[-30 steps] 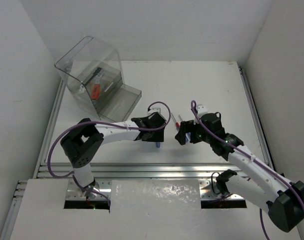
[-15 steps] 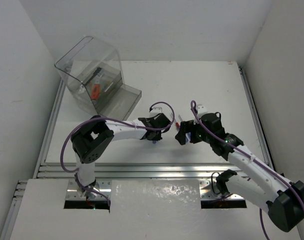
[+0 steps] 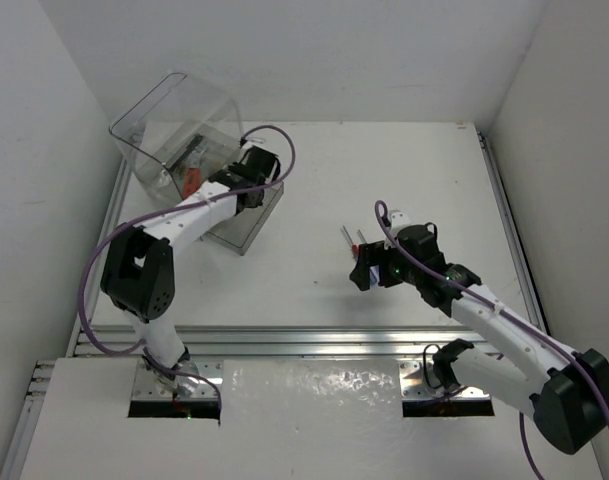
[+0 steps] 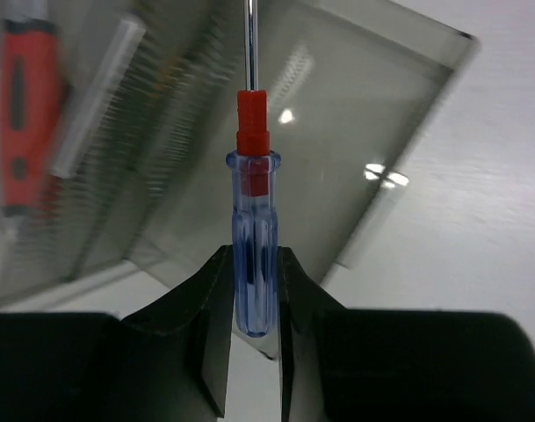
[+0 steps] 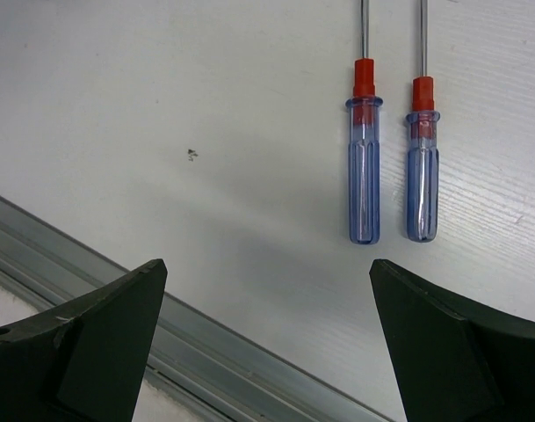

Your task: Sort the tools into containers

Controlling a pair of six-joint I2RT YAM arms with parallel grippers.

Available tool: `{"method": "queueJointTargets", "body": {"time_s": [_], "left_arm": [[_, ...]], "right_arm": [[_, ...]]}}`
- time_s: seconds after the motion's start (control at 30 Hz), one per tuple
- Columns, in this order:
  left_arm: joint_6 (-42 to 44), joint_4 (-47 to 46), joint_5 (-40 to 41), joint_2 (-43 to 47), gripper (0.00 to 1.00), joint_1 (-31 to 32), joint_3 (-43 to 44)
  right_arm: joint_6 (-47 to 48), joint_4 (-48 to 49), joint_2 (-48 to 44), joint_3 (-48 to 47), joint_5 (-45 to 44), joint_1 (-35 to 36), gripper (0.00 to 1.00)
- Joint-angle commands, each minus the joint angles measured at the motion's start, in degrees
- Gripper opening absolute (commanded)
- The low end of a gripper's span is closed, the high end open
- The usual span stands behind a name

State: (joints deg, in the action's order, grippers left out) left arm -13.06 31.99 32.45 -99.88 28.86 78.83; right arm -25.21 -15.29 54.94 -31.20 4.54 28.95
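**Hazards.** The left hand [image 4: 252, 264] is clamped on a blue-handled screwdriver [image 4: 252, 229] and holds it at the open front of the clear box [image 3: 174, 110].

- The fingers [image 4: 210, 308] grip only the butt end of the fluted handle. Most of the tool stands out beyond them, so a knock at the tip could pivot it or pull it free.
- The shaft leads. If it meets the box's clear front panel [image 4: 381, 132], the tool may jam, or the box may be pushed along the tabletop [image 5: 162, 105].
- If let go too soon, the tool is likely to land in the box's front tray rather than beside the red-handled tool [image 4: 30, 114] inside.

**Orientation.** The held screwdriver's long axis lies in line with the left hand. Its handle is toward the wrist and its shaft points away into the box opening.

Two more screwdrivers [image 5: 364, 176] [image 5: 422, 171] lie on the tabletop, parallel and just beside each other without touching. Their shafts point away from the right hand [image 5: 267, 343]. That hand is spread wide, grasps nothing, and sits near their handle ends.
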Motion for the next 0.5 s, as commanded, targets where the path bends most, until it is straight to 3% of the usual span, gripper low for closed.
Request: {"method": "queueJointTargets", "body": {"time_s": [0.0,0.1,0.13,0.2,0.3,0.4,0.47], "left_arm": [[8.0,1.9,-0.4,-2.8,0.02,-3.5,2.8],[9.0,5.8,-1.2,-7.0,0.28,-5.6,9.6],[9.2,7.5,-1.6,-7.7,0.45,-5.7,10.5],[9.0,9.1,-1.9,-8.1,0.60,-5.7,12.0],[8.3,8.6,-3.5,-4.5,0.72,-5.7,10.2],[5.7,10.3,-3.0,0.0,0.75,-5.7,9.8],[3.5,11.6,-4.1,2.8,0.75,-5.6,9.6]], "right_arm": [[1.2,3.2,1.2,-1.4,0.2,-0.3,0.99],[1.3,4.0,3.1,-1.8,-0.1,-0.3,0.99],[1.7,4.1,4.0,-2.0,-0.7,-0.4,0.99],[2.2,3.3,5.3,-3.6,-1.9,-0.3,0.99],[3.8,0.8,9.0,-7.4,-4.4,-0.3,0.96],[5.4,-2.3,13.4,-11.9,-7.9,-0.3,0.91],[6.6,-5.0,17.5,-15.6,-9.9,-0.3,0.78]]}}
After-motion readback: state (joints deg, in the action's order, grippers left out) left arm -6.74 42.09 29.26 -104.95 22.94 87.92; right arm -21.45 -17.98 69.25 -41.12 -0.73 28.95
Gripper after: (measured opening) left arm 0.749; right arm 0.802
